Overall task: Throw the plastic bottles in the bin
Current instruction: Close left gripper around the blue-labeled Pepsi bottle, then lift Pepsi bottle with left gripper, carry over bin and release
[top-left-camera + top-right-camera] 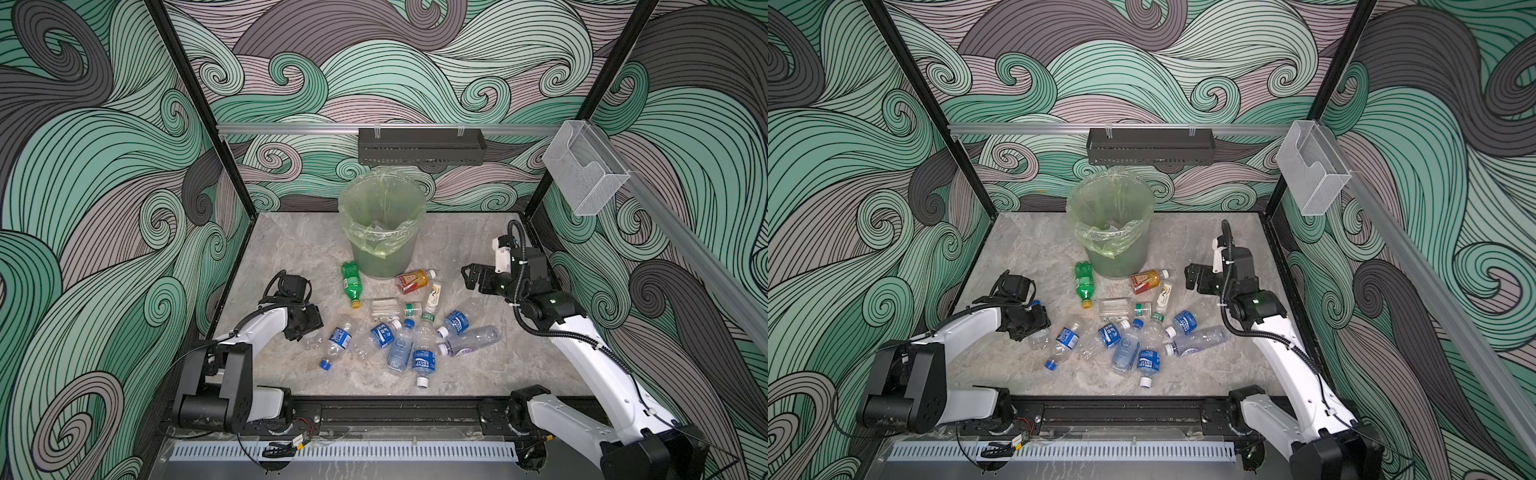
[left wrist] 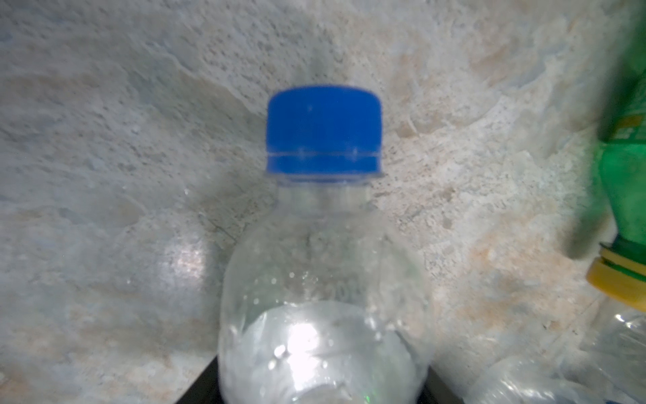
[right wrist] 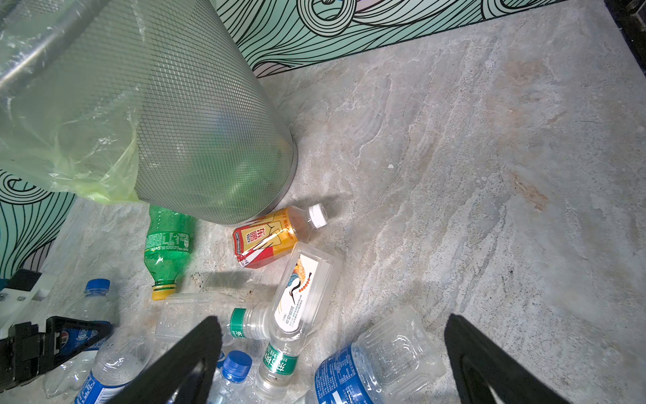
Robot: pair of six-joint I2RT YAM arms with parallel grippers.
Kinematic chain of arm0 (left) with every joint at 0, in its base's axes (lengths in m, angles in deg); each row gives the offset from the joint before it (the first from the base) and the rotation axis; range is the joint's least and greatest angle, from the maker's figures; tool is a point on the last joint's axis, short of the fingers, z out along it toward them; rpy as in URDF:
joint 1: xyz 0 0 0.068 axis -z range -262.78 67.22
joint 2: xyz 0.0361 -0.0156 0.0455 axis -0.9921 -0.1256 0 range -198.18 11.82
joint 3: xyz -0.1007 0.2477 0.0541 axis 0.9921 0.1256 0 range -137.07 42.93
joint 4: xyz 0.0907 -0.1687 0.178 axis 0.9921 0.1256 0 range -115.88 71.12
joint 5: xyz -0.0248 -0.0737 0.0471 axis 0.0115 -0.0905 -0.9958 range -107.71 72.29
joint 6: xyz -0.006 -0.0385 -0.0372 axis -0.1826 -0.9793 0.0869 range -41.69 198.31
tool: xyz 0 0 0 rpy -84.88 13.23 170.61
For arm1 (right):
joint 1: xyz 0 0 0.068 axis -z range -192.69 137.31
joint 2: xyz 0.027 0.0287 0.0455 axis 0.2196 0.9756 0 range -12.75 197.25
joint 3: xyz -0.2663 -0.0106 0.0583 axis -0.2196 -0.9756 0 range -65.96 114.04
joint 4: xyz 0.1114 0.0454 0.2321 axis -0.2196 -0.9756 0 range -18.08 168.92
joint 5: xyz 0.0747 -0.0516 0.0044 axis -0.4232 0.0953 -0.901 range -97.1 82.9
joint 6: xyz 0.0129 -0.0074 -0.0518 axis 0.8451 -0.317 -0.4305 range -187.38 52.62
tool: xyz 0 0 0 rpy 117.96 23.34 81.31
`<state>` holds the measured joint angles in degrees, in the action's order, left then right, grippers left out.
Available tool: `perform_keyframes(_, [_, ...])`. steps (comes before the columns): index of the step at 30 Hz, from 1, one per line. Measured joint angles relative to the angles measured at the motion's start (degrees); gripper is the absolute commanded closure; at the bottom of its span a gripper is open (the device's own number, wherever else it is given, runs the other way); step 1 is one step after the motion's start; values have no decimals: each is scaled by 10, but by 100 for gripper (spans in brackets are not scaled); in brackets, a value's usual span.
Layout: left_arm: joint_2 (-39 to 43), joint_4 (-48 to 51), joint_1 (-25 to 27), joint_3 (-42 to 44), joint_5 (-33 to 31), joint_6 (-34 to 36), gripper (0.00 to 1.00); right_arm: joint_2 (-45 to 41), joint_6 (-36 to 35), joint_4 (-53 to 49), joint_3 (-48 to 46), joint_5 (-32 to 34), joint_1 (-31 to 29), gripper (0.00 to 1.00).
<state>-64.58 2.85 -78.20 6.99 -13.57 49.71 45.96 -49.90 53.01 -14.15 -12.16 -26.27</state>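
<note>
Closest to the left wrist camera is a clear bottle with a blue cap (image 2: 323,245); the left gripper (image 1: 1034,328) has its jaws on both sides of it at the left of the table (image 1: 291,249), but I cannot tell if they press it. At the right, the right gripper (image 1: 469,277) hangs with fingers spread wide and nothing between them. All other plastic bottles (image 1: 401,345) lie in the middle of the table, on the near side of the bin (image 1: 386,262), which stands upright at the far middle, with the green bottle (image 1: 351,282) and the amber bottle (image 3: 269,238) just beside its base.
</note>
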Motion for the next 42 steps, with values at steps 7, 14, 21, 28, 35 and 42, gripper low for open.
perform_keyframes(7, [55,7,0,0,-22,-2,41,4,3,0,0,-1,0,0])
perform_keyframes(14, [88,21,0,-5,-25,-2,45,4,6,2,-9,-3,0,0])
perform_keyframes(21, [125,49,0,-57,-17,7,47,15,6,9,-13,-7,0,0])
perform_keyframes(28, [157,69,0,-122,3,47,48,40,8,14,-30,-15,1,0])
perform_keyframes(35, [185,61,0,-151,29,74,49,47,11,22,-31,-24,1,0])
perform_keyframes(42, [177,27,1,-212,106,96,52,53,15,25,-31,-34,1,0])
